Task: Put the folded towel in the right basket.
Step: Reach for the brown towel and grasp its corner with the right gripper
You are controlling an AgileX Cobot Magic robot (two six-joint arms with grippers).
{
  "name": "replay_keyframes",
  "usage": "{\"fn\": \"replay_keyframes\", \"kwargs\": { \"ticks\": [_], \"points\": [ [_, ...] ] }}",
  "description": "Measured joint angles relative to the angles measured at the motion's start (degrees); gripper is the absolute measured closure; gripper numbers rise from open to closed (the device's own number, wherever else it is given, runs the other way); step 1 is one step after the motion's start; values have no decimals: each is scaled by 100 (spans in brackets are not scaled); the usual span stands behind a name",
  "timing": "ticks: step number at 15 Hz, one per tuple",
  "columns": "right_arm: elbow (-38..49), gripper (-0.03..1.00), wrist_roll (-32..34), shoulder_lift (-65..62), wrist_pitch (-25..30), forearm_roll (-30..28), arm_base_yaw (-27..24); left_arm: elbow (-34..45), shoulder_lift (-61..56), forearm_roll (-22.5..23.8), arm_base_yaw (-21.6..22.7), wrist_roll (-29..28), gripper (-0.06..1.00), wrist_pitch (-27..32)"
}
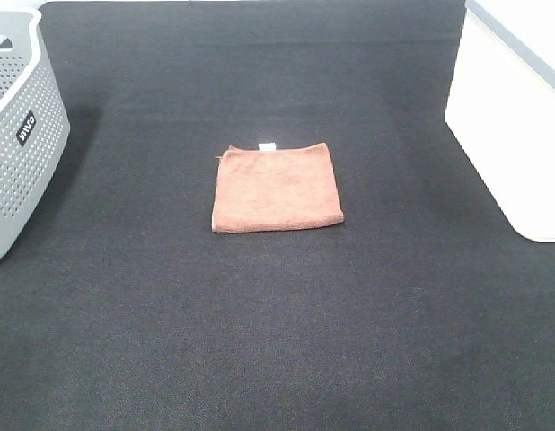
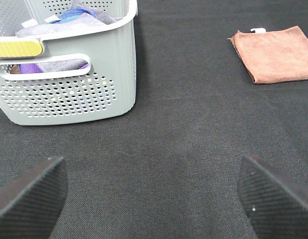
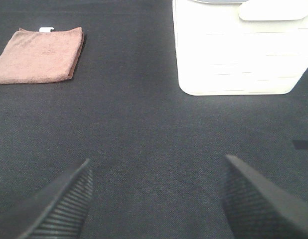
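The folded towel (image 1: 276, 187) is a flat rust-brown square with a small white tag on its far edge, lying on the black cloth in the middle of the table. It also shows in the left wrist view (image 2: 274, 53) and in the right wrist view (image 3: 39, 55). The right basket (image 1: 515, 126) is a large white bin at the right edge, seen too in the right wrist view (image 3: 241, 50). My left gripper (image 2: 153, 199) is open and empty, far from the towel. My right gripper (image 3: 156, 199) is open and empty, short of the basket. Neither gripper shows in the exterior high view.
A grey perforated basket (image 1: 22, 135) with a dark label stands at the left edge; the left wrist view shows it (image 2: 69, 94) holding purple and grey cloths. The table is covered by a black cloth (image 1: 277, 332).
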Motion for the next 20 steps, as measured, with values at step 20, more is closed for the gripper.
{"fn": "replay_keyframes", "kwargs": {
  "ticks": [20],
  "points": [
    [0,29,0,0,0,0,0,0,0,0,0,0,7,0]
  ]
}}
